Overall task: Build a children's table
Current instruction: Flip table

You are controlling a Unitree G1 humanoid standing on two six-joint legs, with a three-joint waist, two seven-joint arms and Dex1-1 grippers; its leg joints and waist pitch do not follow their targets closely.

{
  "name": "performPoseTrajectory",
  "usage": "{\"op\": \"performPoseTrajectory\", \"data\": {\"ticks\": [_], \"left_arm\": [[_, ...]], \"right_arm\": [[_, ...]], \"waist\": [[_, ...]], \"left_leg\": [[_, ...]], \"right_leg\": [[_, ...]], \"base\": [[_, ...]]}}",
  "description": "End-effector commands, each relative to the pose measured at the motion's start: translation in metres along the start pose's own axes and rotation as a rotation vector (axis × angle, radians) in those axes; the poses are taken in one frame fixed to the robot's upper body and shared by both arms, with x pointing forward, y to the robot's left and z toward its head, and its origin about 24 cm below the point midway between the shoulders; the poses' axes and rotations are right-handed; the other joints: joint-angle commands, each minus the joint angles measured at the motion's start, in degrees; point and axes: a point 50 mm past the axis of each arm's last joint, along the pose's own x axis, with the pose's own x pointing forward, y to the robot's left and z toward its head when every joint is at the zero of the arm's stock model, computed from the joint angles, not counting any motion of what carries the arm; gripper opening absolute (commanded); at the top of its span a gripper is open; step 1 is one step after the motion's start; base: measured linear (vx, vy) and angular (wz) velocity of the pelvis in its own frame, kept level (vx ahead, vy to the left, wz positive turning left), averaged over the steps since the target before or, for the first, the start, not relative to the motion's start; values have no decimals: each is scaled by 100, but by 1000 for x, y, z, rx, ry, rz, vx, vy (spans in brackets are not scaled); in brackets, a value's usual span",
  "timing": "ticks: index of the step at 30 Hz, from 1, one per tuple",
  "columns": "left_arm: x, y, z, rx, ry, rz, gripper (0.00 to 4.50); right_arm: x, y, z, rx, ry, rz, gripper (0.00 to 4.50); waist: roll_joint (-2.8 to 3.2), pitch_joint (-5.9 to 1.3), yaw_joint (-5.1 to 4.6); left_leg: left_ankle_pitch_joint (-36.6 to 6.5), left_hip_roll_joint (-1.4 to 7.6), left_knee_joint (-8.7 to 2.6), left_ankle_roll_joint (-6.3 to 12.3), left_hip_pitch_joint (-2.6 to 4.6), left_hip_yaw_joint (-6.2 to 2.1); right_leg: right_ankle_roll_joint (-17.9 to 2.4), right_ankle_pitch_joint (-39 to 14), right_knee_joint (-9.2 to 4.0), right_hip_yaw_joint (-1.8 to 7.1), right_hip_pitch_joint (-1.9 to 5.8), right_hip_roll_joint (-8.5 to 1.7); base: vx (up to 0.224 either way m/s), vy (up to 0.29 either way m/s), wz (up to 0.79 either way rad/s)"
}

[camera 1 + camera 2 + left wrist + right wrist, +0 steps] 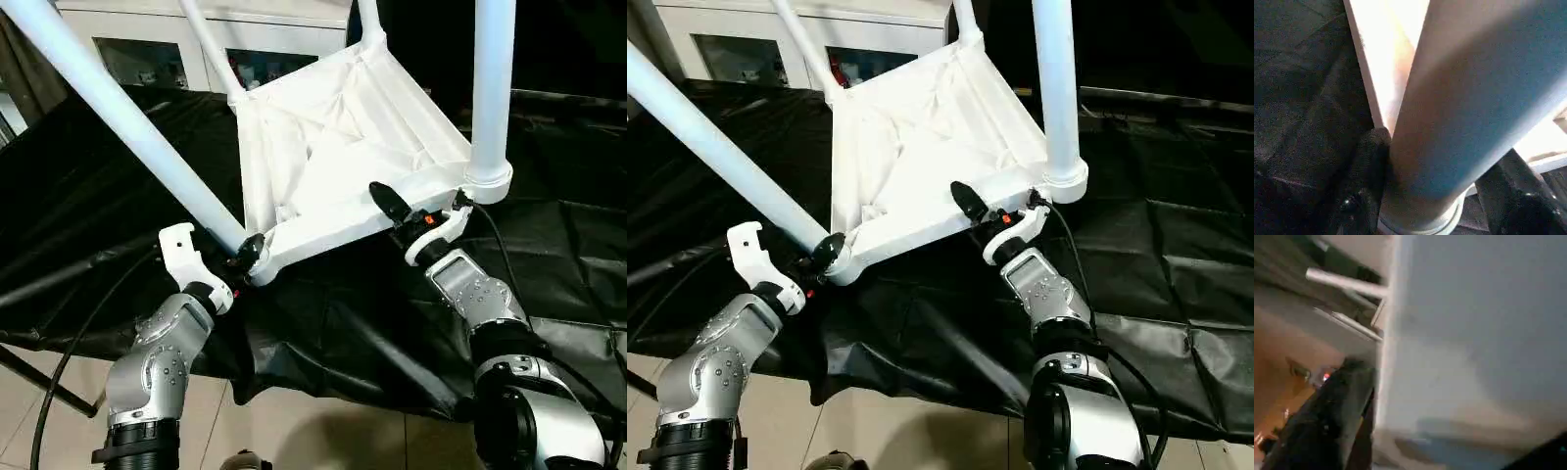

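The children's table is tipped up with the ribbed underside of its white tabletop point(333, 147) facing me. Its white legs stand in the corner sockets: a near-left leg point(127, 127), a near-right leg point(490, 88) and two far ones point(206, 44) point(370, 20). My left gripper point(245, 257) is shut on the base of the near-left leg, one black finger point(1364, 181) on each side of it by the socket. My right gripper point(402, 215) is shut on the tabletop's near edge beside the right corner. One finger point(1327, 416) lies over the rim and the other sits under it.
A black-draped work table point(549, 264) lies under and around the tabletop, its cloth hanging over the near edge. A white cabinet with glass doors point(137, 54) stands behind. Pale floor tiles point(313, 441) show below, and a black cable point(69, 352) hangs by my left arm.
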Motion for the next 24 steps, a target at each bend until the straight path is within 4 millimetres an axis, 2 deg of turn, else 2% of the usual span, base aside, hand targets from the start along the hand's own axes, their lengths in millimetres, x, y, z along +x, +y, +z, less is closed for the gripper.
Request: {"op": "performPoseTrajectory", "data": {"ticks": [1,3,5,10,12,14,15,16,19,20,21,24], "left_arm": [[5,-17,4,-40,-28,-141,236],[5,-18,2,-37,-17,-151,236],[4,-23,-2,-38,5,-187,236],[3,-28,-7,-32,40,-231,236],[3,-28,-8,-29,44,-239,236],[2,-29,-9,-22,53,-257,236],[2,-29,-9,-22,55,-259,236],[2,-28,-9,-22,57,-261,236],[1,-28,-9,-18,58,-270,236],[1,-27,-9,-17,59,-271,236],[1,-27,-9,-17,59,-270,236],[0,-25,-9,-14,60,-268,235]], "right_arm": [[5,6,13,24,-43,9,415],[5,6,12,50,-37,14,417],[7,8,9,49,-26,26,417],[10,10,1,46,-11,35,417],[11,10,0,55,-9,39,382],[14,12,-3,61,8,40,376],[14,12,-4,62,13,37,376],[15,12,-4,62,18,34,349],[15,12,-4,61,17,32,335],[15,11,-4,60,16,29,330],[15,11,-3,58,15,25,305],[15,10,-3,57,12,25,290]], "waist": [[-20,-435,20],[-12,-430,16],[-6,-442,16],[-15,-436,15],[-15,-432,15],[-44,-432,10],[-35,-437,10],[-43,-433,4],[-61,-436,8],[-55,-435,8],[-53,-436,9],[-46,-428,4]], "left_leg": [[-509,304,-353,356,107,-80],[-568,308,-357,330,110,-80],[-484,308,-347,341,110,-80],[-513,309,-353,350,109,-77],[-552,312,-360,338,110,-78],[-532,310,-365,324,105,-77],[-518,310,-360,319,109,-78],[-526,306,-362,321,106,-75],[-449,305,-355,369,106,-71],[-428,305,-352,388,104,-70],[-420,305,-351,393,102,-70],[-502,308,-359,374,104,-69]], "right_leg": [[-1463,-51,-351,243,319,-422],[-1446,-128,-364,241,317,-421],[-1454,16,-341,243,316,-417],[-1474,-23,-348,244,314,-424],[-1472,-90,-354,243,313,-425],[-1460,-121,-355,242,321,-428],[-1465,-114,-347,241,317,-428],[-1468,-128,-349,241,317,-425],[-1456,-83,-342,245,319,-434],[-1461,-76,-343,245,315,-433],[-1464,-68,-340,245,315,-434],[-1459,-184,-356,243,312,-434]], "base": [[0,0,0],[0,0,0],[0,0,0],[0,0,0],[0,0,0],[0,0,0],[0,0,0],[0,0,0],[0,0,0],[0,0,0],[0,0,0],[0,0,0]]}}
